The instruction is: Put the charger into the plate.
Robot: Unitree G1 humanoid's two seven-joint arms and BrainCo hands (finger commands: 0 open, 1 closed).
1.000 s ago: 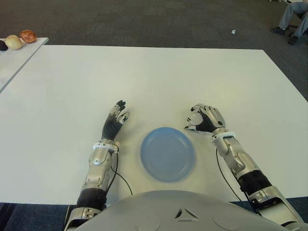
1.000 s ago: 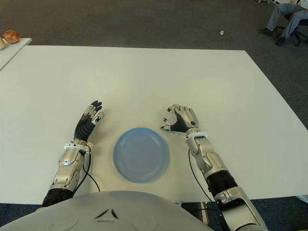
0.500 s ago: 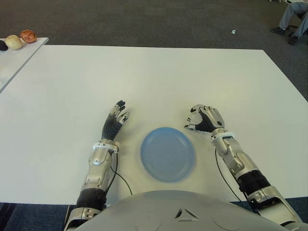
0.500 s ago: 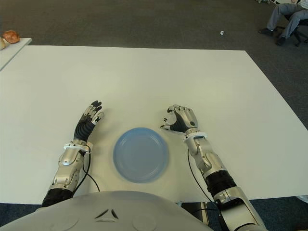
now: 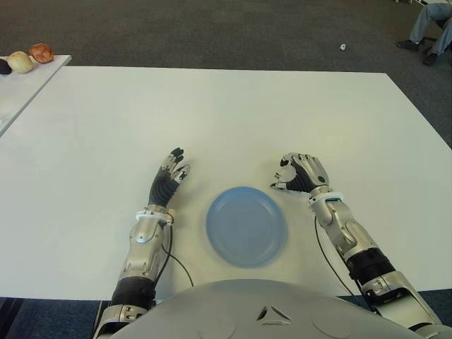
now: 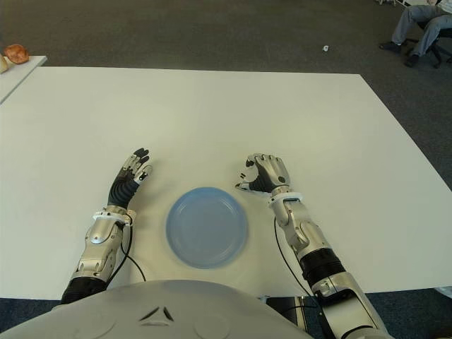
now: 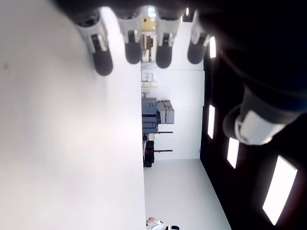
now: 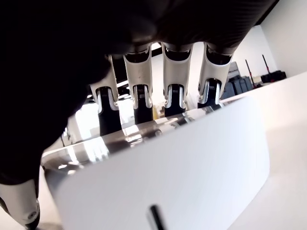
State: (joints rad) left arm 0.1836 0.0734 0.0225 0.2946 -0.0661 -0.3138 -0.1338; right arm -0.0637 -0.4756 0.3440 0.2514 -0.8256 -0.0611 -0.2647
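Charger (image 8: 163, 177) gripped in curled right hand (image 5: 300, 174) beside plate (image 5: 246, 226), left hand (image 5: 169, 179) open

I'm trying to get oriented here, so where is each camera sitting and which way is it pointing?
Left eye, on the head: looks down at the table, blue plate, both arms.
Right eye: same scene, slightly offset; right hand beside the plate's rim.
Left wrist: sees its own left hand, fingers extended, empty.
Right wrist: close on its own fingers curled over the white charger.
Both eyes share the plate and hands.

Left hand (image 7: 158, 33) fingers (image 7: 102, 52) extended over white table (image 7: 62, 143).
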